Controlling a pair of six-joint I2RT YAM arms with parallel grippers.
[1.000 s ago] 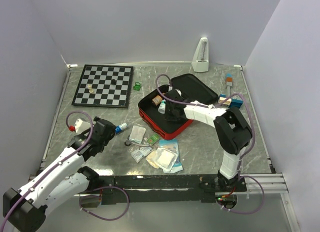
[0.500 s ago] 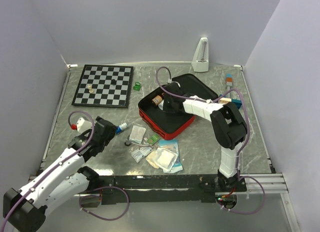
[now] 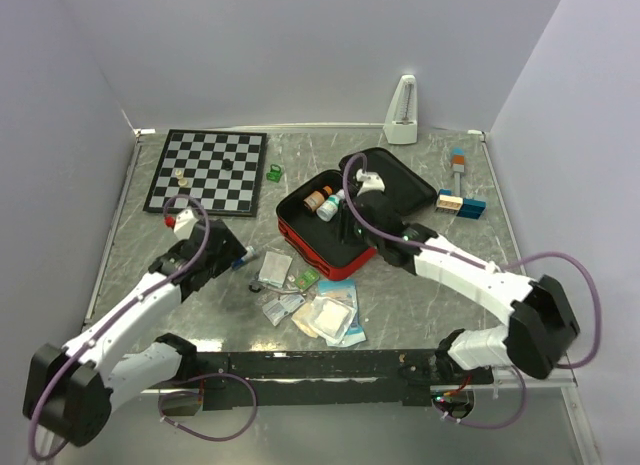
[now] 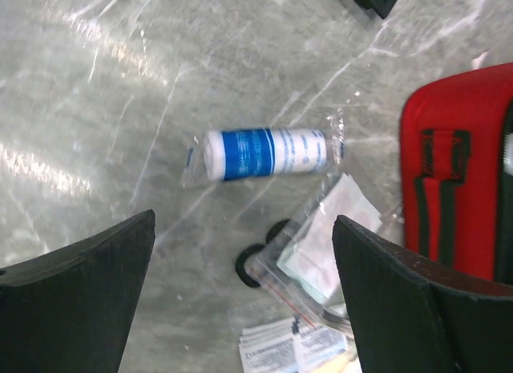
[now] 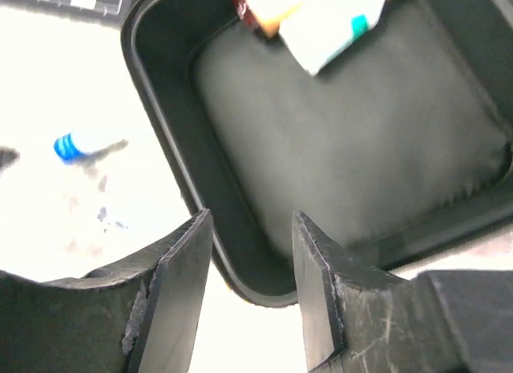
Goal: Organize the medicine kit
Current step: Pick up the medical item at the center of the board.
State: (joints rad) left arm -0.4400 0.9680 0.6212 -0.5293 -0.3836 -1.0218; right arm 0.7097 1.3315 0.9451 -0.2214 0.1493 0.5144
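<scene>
Chessboard (image 3: 207,171): we see it lying flat at the tabletop's far left corner, with a few small pieces on it.
Left gripper (image 4: 244,225): it hovers over the left half of the tabletop. Its jaws are spread wide and hold nothing.
Bandage roll (image 4: 264,152): a blue and white wrapped roll lies on its side just beyond the open jaws, apart from them.
Packets (image 3: 315,305): a loose heap of flat sachets and wrappers sits near the tabletop's near edge, just beside the kit's near wall.
Medicine kit (image 3: 325,260): the red case sits about mid-tabletop, open. Its black-lined tray is nearest us and its lid lies flat behind, towards the far right.
Kit contents: an orange bottle (image 3: 315,198) and a white bottle (image 3: 328,207) lie in the tray's far left corner. The rest of the lining is bare.
Kit handling: we judge it to be a light shell that holds its shape, with soft lining. The raised rim or the black strap (image 4: 445,188) on its red wall looks the best place to take hold.
Right gripper (image 5: 252,220): it hangs over the tray with its jaws narrowly parted and nothing between them.
Metronome (image 3: 402,110): it stands upright at the far edge.
</scene>
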